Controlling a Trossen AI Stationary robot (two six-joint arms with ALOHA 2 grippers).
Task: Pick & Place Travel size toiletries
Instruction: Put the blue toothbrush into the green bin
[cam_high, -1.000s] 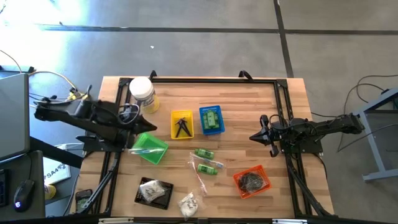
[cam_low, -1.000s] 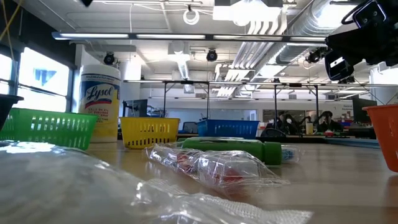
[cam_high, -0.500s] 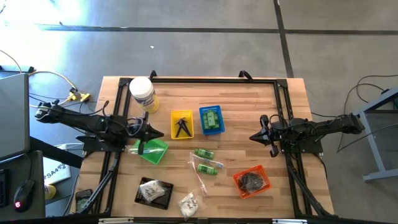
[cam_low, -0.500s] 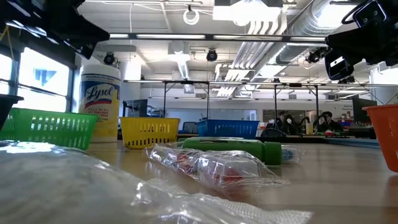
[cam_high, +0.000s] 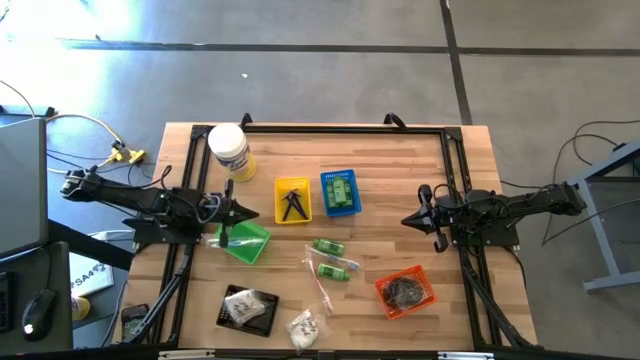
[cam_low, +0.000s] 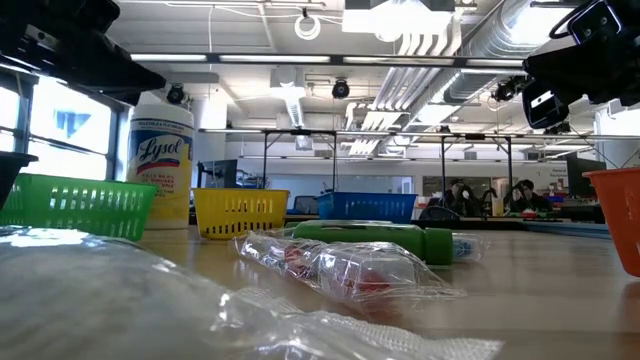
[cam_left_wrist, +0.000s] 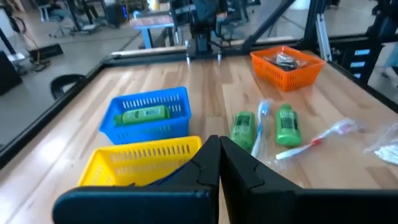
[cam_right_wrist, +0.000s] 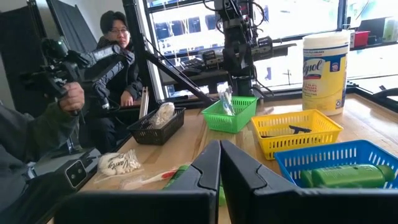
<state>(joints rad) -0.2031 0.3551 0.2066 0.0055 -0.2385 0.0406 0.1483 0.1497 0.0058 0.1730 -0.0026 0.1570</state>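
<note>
My left gripper (cam_high: 254, 214) is shut and holds nothing; it points level toward the table's right, just far of the green basket (cam_high: 245, 240), which holds a long clear packet. Across the table my right gripper (cam_high: 408, 221) is shut too, with nothing in it. Two green bottles (cam_high: 330, 258) and a thin clear packet (cam_high: 319, 287) lie mid-table. More green bottles lie in the blue basket (cam_high: 340, 192), and small black pieces (cam_high: 292, 203) in the yellow basket. A packet with white contents (cam_high: 304, 326) lies at the near edge, another in the black tray (cam_high: 247, 308).
A big white jar with a yellow label (cam_high: 230, 152) stands at the far left. An orange basket (cam_high: 405, 290) with dark contents sits near right. A black frame (cam_high: 340, 127) borders the tabletop. Beyond the table's left side a person holds the handle of a black robot arm.
My left arm has come down from a raised pose by the green basket, and its gripper has tipped up to level and rolled a little. It has stayed shut. Nothing on the table has moved.
</note>
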